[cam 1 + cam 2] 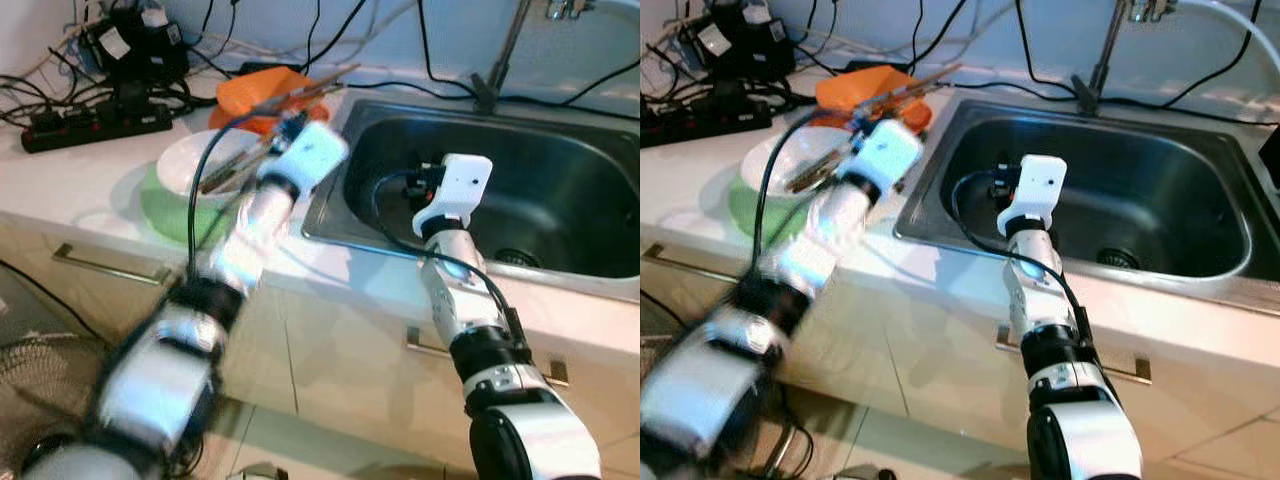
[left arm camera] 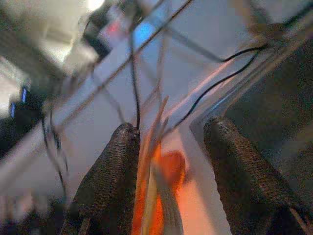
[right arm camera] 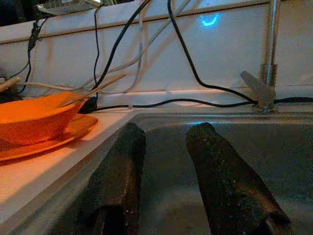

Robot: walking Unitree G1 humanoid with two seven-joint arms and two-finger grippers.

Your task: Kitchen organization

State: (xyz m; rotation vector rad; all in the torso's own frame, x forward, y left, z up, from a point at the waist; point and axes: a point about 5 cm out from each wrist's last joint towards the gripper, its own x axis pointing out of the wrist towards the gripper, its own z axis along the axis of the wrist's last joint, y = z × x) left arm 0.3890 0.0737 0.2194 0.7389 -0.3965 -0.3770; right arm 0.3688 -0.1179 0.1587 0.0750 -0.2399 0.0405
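Head views: you've got a steel sink (image 1: 560,160) set in a pale counter (image 1: 80,170), faucet (image 1: 497,60) at the back with its top cut off by the frame; left of the sink sit a white bowl (image 1: 195,160) on a green plate (image 1: 165,215), and behind them an orange bowl (image 1: 265,95) with chopsticks (image 1: 310,88) lying across it; a black power strip (image 1: 95,125) and a tangle of cables sit at the far left. The left arm is motion-blurred, its left gripper (image 1: 285,125) up by the orange bowl's edge, fingers hidden behind the white wrist housing, so you can't read them here. The right gripper (image 1: 425,178) hangs over the sink's near-left part; its fingers are also hidden behind the housing. Left wrist view: heavily blurred; the left gripper's two black fingers (image 2: 107,181) stand apart, and pale chopsticks (image 2: 154,147) with an orange shape run up between them, close against one finger; you can't tell if anything is touching. Right wrist view: the right gripper's fingers (image 3: 220,181) are spread with nothing between them, above the dark sink basin; the orange bowl (image 3: 34,120) sits on an orange plate (image 3: 58,137) on the counter, cut off at the frame edge, chopsticks (image 3: 90,93) leaning out of it; faucet base (image 3: 261,90) at the wall.
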